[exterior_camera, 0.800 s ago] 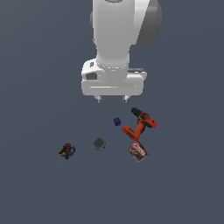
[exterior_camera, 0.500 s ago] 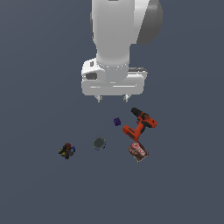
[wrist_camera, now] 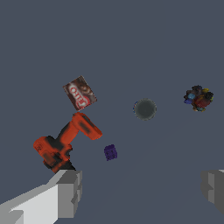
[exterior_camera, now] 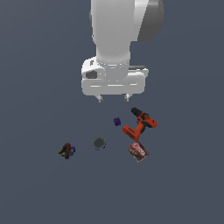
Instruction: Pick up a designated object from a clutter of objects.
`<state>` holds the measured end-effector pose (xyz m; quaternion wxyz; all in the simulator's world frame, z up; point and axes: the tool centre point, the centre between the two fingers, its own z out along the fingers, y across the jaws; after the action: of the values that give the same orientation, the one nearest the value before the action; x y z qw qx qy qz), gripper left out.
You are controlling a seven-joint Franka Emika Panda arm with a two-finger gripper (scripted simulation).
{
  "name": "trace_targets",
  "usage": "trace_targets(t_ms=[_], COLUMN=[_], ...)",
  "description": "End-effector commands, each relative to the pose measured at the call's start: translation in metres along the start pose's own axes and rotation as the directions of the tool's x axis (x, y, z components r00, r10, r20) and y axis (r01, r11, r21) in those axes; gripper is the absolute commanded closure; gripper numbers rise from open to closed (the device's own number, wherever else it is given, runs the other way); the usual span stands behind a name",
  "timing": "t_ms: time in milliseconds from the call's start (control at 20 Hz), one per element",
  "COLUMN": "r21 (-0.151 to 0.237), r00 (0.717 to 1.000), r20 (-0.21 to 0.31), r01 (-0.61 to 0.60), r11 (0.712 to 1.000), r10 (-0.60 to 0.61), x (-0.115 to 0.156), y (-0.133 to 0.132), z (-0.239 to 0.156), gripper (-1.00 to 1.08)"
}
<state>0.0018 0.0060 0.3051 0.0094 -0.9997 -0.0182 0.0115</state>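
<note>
The small round can, standing alone left of centre in the exterior view between the purple block and multicoloured toy, wants the tool, wide open and empty above, centred before descending.

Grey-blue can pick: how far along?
Done: nothing visible; the can sits on the floor, apart from the drill and purple block. In hand: nothing; the gripper hangs open, well above the clutter. Left: move over the can, descend, close, lift.
</note>
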Motion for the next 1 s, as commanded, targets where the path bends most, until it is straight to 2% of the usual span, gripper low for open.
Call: trace_targets(t_ms=[0,450,950], r21=[0.0,0.0,-0.005], r00=[1.0,0.999,0.991], r20=[0.0,-0.005,-0.017], r01=[-0.005,-0.048,-0.133], r11=[1.0,0.999,0.991], r10=[0.005,0.048,0.133], x=[0.002,0.025,0.051], y=[0.002,0.019,0.055], z=[0.005,0.054,0.159], gripper=[-0.92,-0.92,-0.92])
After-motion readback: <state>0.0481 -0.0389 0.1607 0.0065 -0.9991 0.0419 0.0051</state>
